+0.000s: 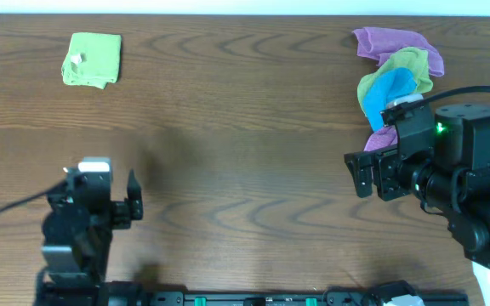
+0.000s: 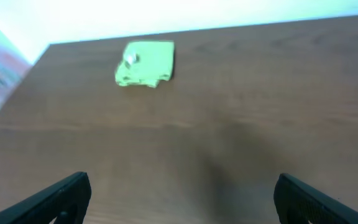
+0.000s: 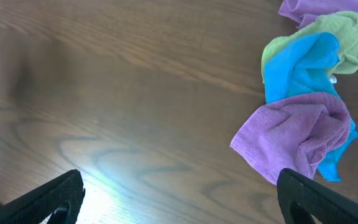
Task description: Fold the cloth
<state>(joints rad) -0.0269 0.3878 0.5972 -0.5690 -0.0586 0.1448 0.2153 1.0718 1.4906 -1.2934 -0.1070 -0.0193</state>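
Green cloth (image 1: 92,59) folded square, cloth pile (image 1: 395,72) crumpled

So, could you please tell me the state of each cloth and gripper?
green square cloth: folded, lying alone.
near purple cloth: crumpled, overlapping the blue.
blue cloth: crumpled, in the pile.
yellow-green cloth: crumpled, in the pile.
far purple cloth: crumpled, in the pile.
left gripper: open, empty.
right gripper: open, empty.

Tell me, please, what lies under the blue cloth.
A green cloth shows past the blue cloth's far edge, apparently beneath it. A purple cloth covers its near end, hiding the rest.
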